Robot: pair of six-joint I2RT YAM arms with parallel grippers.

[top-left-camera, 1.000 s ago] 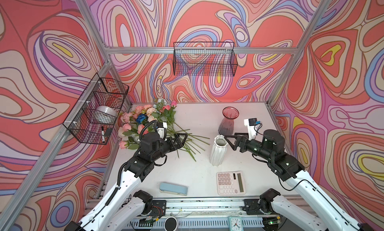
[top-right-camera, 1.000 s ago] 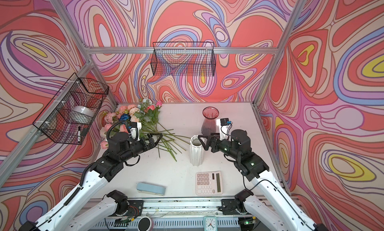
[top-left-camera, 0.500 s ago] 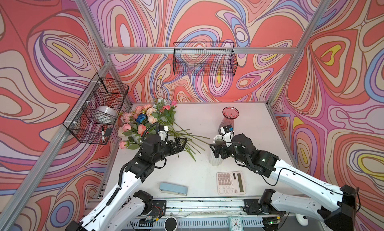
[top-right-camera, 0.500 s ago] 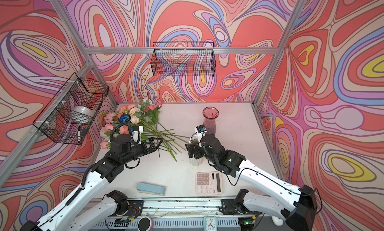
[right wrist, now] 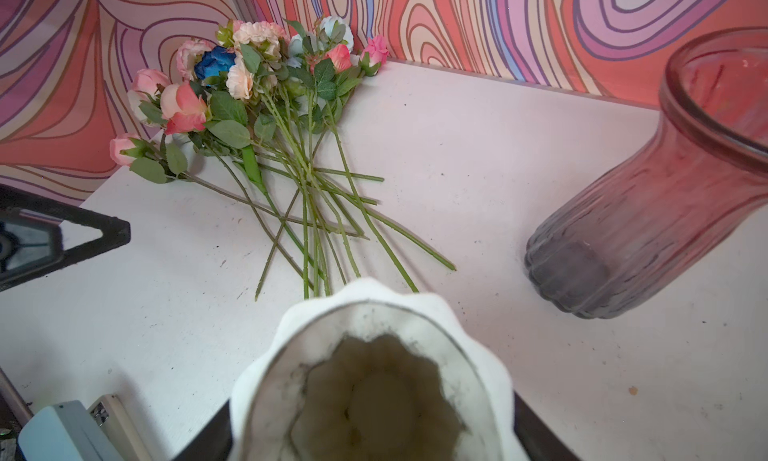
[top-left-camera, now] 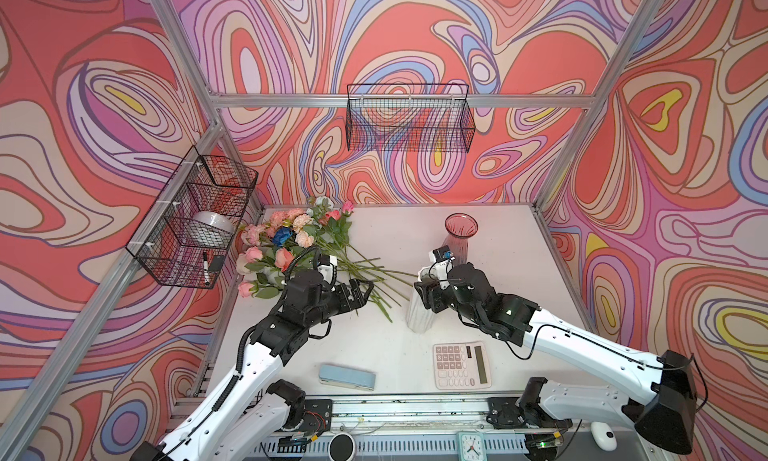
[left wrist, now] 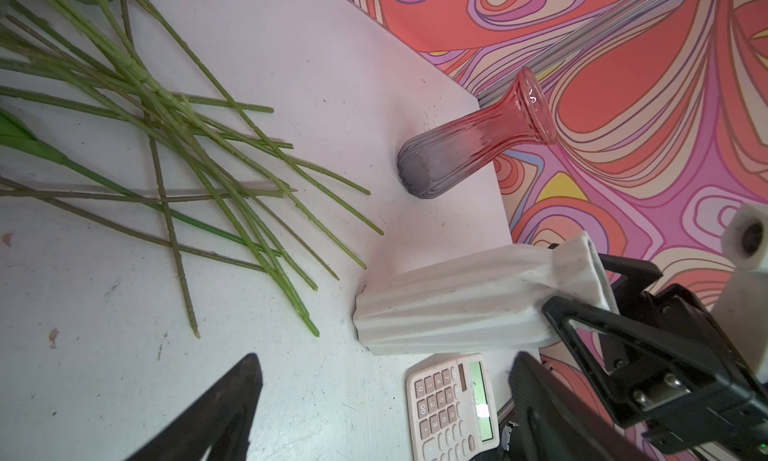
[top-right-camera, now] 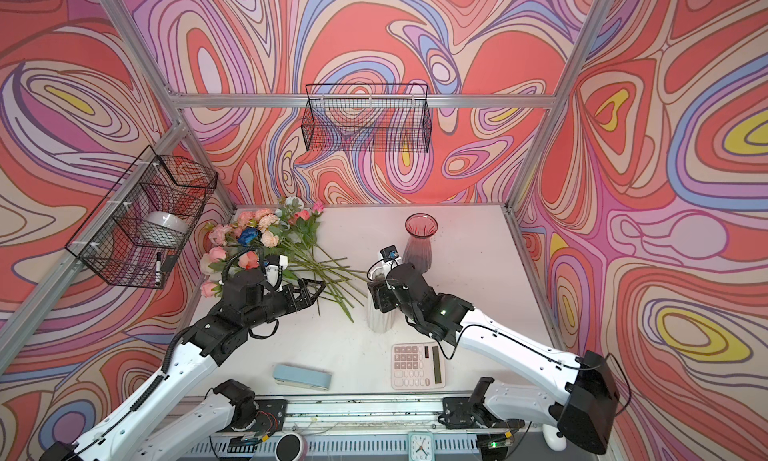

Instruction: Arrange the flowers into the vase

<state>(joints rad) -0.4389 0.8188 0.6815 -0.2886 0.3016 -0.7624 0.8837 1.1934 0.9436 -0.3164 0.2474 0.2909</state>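
**Top views.** The flowers point(top-left-camera: 307, 247) lie heaped on the table point(top-left-camera: 395, 226). Their heads point to the back left corner and their stems fan toward the centre. The left gripper point(top-left-camera: 360, 292) hovers over the stem ends with its jaws apart, holding nothing. The right gripper point(top-left-camera: 424, 295) is clamped on the neck of the upright white vase point(top-left-camera: 419, 319), near the stem tips. A red vase point(top-left-camera: 459, 238) stands behind it and a calculator point(top-left-camera: 461, 365) lies in front.

**Left wrist view.** The stems point(left wrist: 187, 147) lie flat, just apart from the white vase point(left wrist: 457, 305).

**Right wrist view.** Dark fingers point(right wrist: 208, 434) bear on both sides of the white vase point(right wrist: 374, 313). The flowers point(right wrist: 257, 106) lie beyond it.
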